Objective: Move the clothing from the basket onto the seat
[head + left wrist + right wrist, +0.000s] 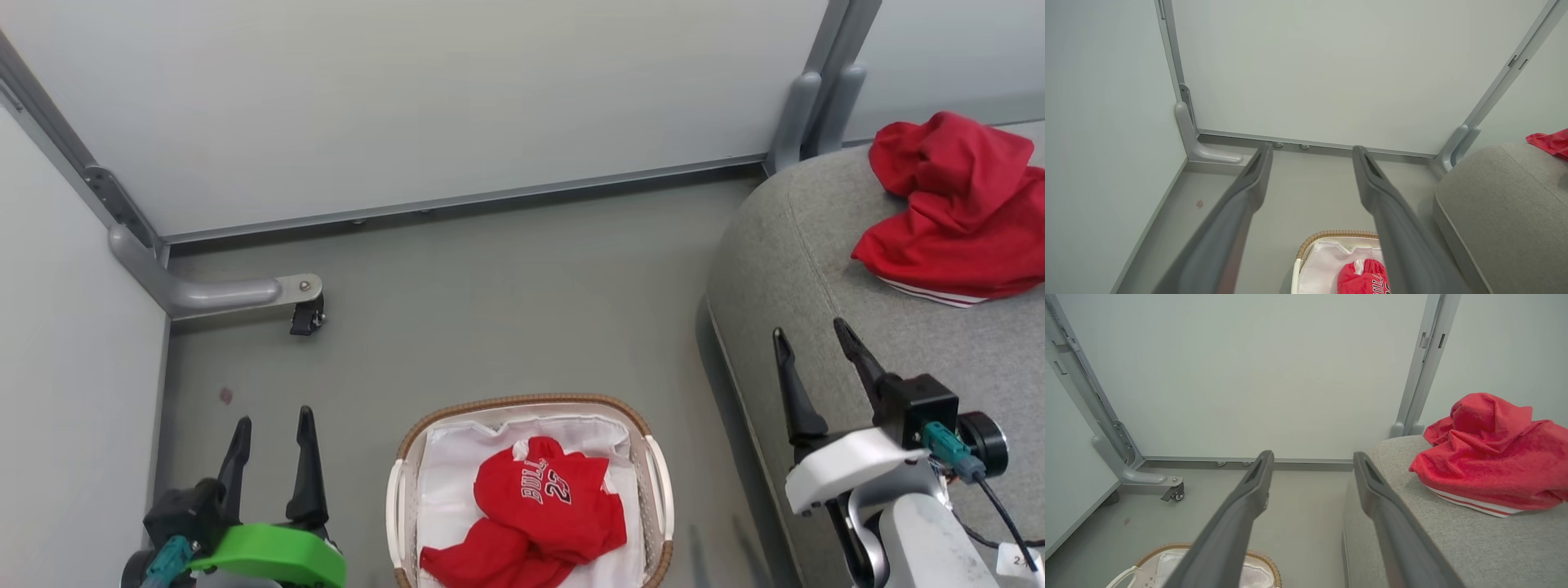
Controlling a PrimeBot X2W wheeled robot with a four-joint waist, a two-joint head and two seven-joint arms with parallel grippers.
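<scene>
- The left gripper (274,416) has its two dark fingers parted, with nothing between them. It hangs above the grey floor (490,286), to the left of the basket (522,401) and clear of it.
- The right gripper (810,328) also has its fingers spread and empty. It is held over the left edge of the seat (784,245).
- The left wrist view looks between the fingers at bare floor and a pale wall panel (408,98). At the bottom of that view, the basket's woven rim and a corner of red cloth lie just beside the right-hand finger.
- The head view looks down on the basket from above. The jersey (547,498) lies crumpled on the white liner (457,465) with "BULLS 23" facing up. It covers the middle and the near part of the basket.
- The second red garment (955,212) lies in a heap on the seat, well apart from the basket and from both grippers.
- The right wrist view takes that heap from the side. Its white-striped hem lies flat on the grey fabric, to the right of the fingers.
- The same view shows a small caster (306,314) under the grey metal foot by the wall. From the head it shows as a dark lump.
</scene>
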